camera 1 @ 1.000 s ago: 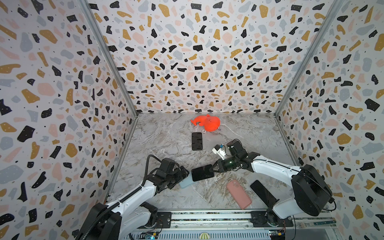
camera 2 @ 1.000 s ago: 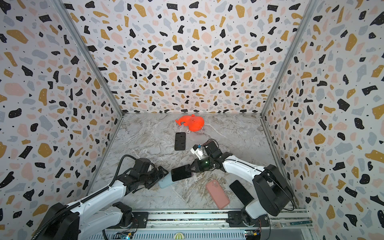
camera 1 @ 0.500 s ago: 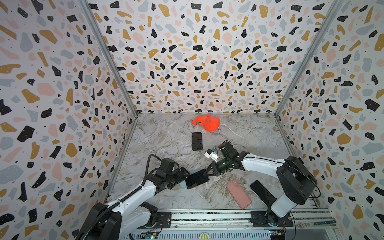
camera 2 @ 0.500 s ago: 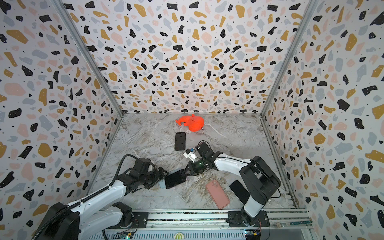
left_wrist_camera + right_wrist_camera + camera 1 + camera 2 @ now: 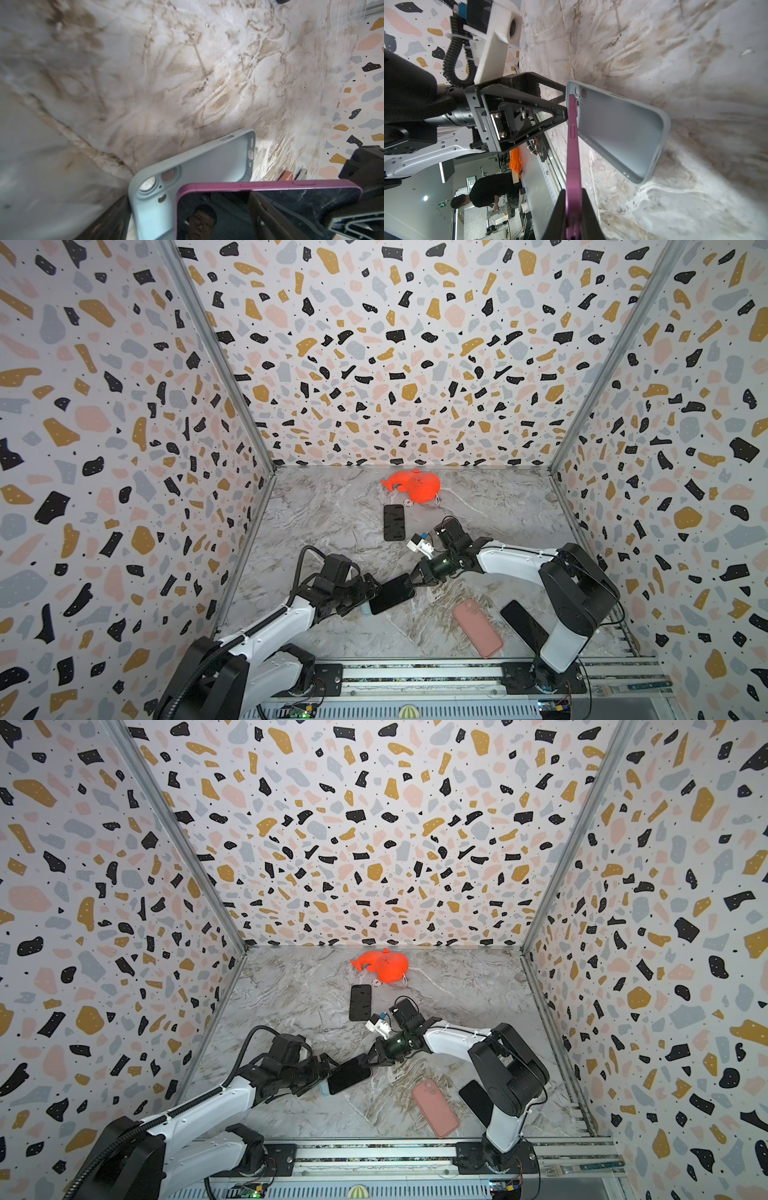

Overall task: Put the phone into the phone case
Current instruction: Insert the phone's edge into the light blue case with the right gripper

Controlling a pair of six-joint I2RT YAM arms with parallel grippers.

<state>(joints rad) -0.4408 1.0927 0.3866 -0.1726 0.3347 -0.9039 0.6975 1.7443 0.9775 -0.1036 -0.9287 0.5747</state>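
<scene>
The front middle is crowded: the left gripper (image 5: 369, 595) and the right gripper (image 5: 410, 580) meet there on the phone (image 5: 392, 593) and the pale blue case (image 5: 207, 164), with no way through between them; a pink case (image 5: 478, 628) and a black phone (image 5: 523, 624) lie flat at the front right, just beside the right arm's base; a black slab (image 5: 394, 522) and an orange toy (image 5: 415, 485) take the back middle; the marble floor (image 5: 324, 522) is bare along the left wall and at the back right.
</scene>
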